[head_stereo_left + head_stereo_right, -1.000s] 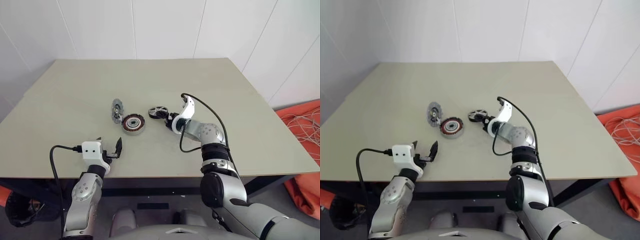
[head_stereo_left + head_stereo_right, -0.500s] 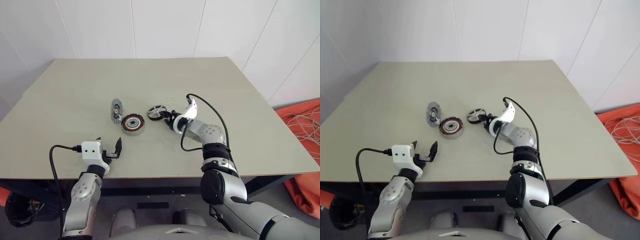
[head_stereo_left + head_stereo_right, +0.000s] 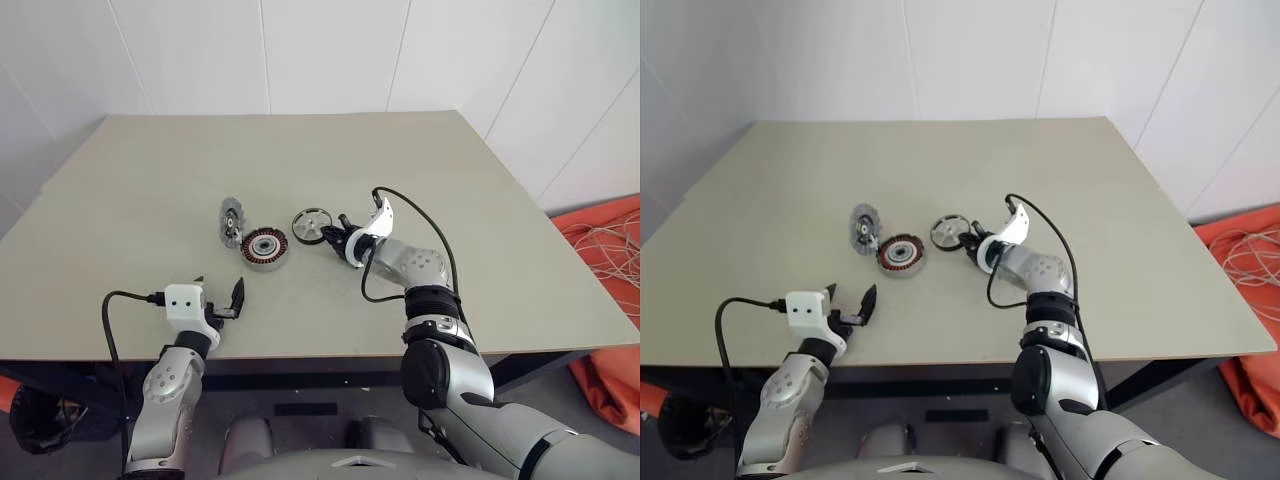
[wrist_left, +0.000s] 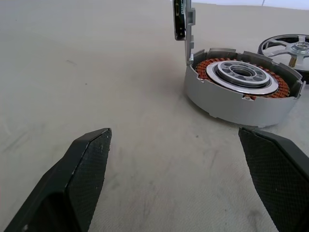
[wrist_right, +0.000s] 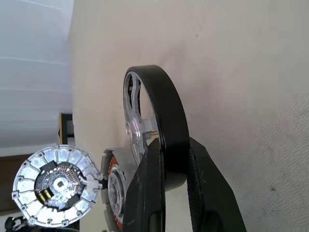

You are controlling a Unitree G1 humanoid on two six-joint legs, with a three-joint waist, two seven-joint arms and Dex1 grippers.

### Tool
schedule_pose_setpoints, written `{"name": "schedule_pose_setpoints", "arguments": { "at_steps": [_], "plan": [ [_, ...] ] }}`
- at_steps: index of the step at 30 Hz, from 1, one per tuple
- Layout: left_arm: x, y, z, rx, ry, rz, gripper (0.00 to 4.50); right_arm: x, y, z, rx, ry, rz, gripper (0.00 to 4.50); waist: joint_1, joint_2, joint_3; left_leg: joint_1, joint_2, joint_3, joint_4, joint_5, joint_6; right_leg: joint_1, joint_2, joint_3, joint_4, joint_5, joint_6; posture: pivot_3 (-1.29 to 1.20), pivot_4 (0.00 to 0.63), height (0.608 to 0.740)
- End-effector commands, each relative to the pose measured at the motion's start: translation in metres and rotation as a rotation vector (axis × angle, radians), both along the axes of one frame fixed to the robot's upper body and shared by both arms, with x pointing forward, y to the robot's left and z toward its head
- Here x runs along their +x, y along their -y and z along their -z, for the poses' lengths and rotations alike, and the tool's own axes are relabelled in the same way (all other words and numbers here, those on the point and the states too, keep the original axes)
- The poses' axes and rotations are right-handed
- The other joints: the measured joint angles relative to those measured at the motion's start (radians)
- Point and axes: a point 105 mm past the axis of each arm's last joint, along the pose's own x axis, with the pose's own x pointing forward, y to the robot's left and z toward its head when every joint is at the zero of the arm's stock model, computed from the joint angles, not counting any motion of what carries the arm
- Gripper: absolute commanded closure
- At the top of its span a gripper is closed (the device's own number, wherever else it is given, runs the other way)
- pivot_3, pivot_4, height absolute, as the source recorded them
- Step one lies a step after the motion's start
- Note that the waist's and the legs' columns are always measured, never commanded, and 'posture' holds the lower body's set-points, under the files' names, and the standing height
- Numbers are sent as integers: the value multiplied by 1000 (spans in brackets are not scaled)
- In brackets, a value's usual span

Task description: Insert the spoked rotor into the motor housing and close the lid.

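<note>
The right jaws (image 5: 166, 159) cover the bottom of the flat silver spoked rotor (image 3: 312, 225), which has a thick dark rim, so you cannot see if it touches the wide, smooth tan desk (image 3: 150, 190). They are clenched on its rim. A second ago they stood wide beside the rotor as it lay tipped; now it is tilted slightly, its face still mostly up.

Just to its left sits the short round grey motor housing (image 4: 241, 89), with orange wire coils around a shiny middle ring. The round grey lid (image 3: 232, 220), with a notched rim, stands upright at the housing's far left side.

The left jaws (image 3: 220, 298) are spread wide with nothing in them, near the desk's front edge.
</note>
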Motion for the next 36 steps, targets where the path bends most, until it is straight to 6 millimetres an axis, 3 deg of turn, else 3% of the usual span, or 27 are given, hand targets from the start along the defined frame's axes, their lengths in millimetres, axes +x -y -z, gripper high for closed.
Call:
{"name": "schedule_pose_setpoints", "arguments": {
  "at_steps": [1,10,18,26,36],
  "plan": [
    [2,-2,-11,1,53,-1,0,-6,-16,-37,76,77,-95,4201,0,0,0,0,0,0,0,0,0,0,0,0,0,0,0,0,0,740],
    [2,1,-10,-1,52,1,0,-19,-35,-58,145,48,-161,4201,1,0,0,0,0,0,-1,1,-1,-1,0,0,0,0,0,0,0,740],
    [2,3,-19,5,75,-3,0,-42,-61,-49,179,-28,-298,4201,1,0,0,-1,0,0,-1,1,-1,-1,0,0,0,0,1,0,0,740],
    [3,3,-22,4,77,-6,0,-48,-84,-43,212,-76,-359,4201,1,0,0,-1,0,0,-1,1,-2,-1,0,0,0,0,1,0,0,740],
    [-1,-2,-18,6,67,-18,0,-51,-106,-55,256,-57,-408,4201,2,0,0,-2,0,0,-1,1,-2,-2,0,0,0,0,1,0,0,740]
  ]
}}
